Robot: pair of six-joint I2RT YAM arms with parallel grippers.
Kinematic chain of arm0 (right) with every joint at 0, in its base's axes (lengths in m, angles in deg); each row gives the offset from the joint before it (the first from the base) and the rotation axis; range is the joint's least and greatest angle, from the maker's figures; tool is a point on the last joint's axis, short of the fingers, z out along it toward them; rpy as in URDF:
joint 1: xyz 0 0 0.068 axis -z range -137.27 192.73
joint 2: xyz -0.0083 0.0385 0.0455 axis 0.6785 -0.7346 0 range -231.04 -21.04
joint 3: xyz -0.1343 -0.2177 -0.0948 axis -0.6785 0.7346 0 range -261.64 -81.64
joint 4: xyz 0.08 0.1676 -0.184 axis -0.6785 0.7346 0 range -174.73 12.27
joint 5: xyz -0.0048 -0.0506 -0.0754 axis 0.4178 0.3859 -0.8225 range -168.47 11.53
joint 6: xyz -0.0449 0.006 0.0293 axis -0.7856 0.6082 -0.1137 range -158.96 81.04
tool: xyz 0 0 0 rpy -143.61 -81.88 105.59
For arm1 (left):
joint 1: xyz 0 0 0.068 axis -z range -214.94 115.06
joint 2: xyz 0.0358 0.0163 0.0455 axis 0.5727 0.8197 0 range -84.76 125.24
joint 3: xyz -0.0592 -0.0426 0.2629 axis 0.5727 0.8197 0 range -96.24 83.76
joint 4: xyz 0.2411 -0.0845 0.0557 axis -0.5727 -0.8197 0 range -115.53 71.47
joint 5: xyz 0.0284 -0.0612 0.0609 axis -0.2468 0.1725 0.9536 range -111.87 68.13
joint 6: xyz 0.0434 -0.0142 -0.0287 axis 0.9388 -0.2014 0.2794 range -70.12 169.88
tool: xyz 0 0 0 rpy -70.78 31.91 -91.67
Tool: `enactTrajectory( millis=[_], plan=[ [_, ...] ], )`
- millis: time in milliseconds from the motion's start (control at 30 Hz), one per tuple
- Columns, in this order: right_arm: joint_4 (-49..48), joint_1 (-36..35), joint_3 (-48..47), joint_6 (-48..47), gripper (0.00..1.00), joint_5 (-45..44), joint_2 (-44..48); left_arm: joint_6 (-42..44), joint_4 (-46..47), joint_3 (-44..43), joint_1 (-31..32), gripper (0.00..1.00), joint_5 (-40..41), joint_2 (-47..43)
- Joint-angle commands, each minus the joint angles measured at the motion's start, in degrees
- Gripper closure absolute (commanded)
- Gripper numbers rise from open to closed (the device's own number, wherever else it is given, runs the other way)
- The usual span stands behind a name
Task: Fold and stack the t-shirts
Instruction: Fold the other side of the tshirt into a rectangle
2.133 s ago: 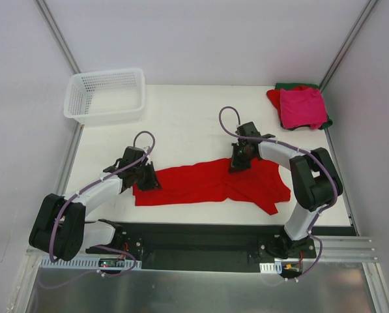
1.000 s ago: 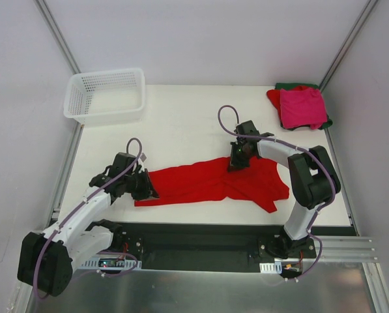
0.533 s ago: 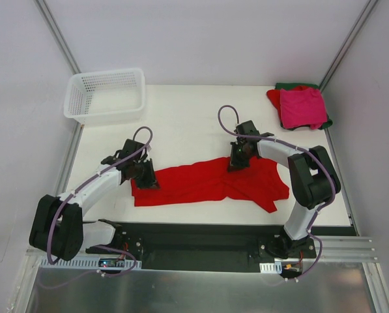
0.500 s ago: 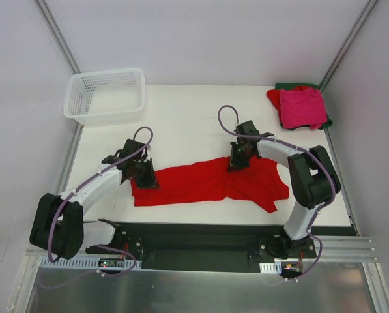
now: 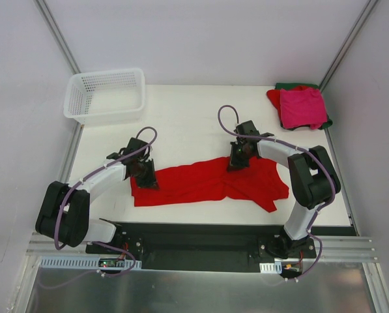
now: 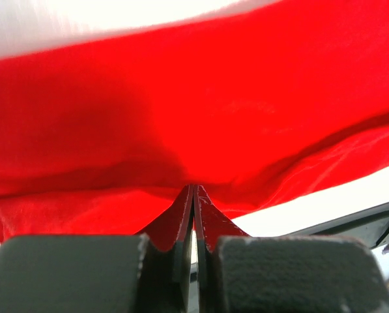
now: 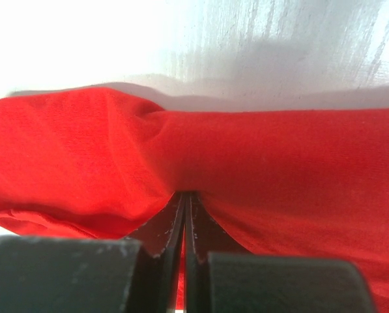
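Here we are over the white table (image 5: 181, 124), and the bright red t-shirt (image 5: 207, 182) lies stretched out left to right along the near part of it, just in front of the two arm bases. It is rumpled, with a sleeve trailing toward the near right. The left gripper (image 5: 145, 177) is down on the shirt's left end. From the left wrist camera the two fingers are pressed together with no red cloth nipped at their tips, the fabric spread out beneath them. Over to the right gripper (image 5: 236, 162), which sits on the far edge of the shirt, right of its middle. Its wrist view shows fingers squeezed together, a pucker of red cloth pinched between the tips, bare table beyond. Up in the far right corner there's a small stack: a magenta-pink t-shirt (image 5: 303, 107) on top, a red t-shirt (image 5: 273, 96) peeking out on its left, and a dark green t-shirt (image 5: 288, 85) showing at the far edge. In the far left corner stands the white mesh basket (image 5: 106, 96), well apart from both arms.
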Motion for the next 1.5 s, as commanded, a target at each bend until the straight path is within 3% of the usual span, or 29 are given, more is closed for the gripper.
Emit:
enactTrajectory(
  millis=[0,533,1133,1467],
  plan=[
    [-0.6,-0.3,1.7,-1.0,0.99,-1.6,-2.4,0.8,4.1,-1.8,-0.5,1.00,0.6,0.1],
    [-0.5,0.4,1.8,-1.4,0.99,-1.6,-2.6,0.9,4.9,-0.2,-0.5,1.00,-0.4,4.9],
    [-0.9,0.8,1.1,-1.3,0.99,-1.1,-3.9,0.3,-6.2,2.6,-0.5,1.00,-5.2,-5.0],
    [-1.1,0.7,1.0,-1.2,0.99,-0.6,-4.1,-3.0,-7.2,6.2,1.9,1.00,-6.0,-8.3]
  ],
)
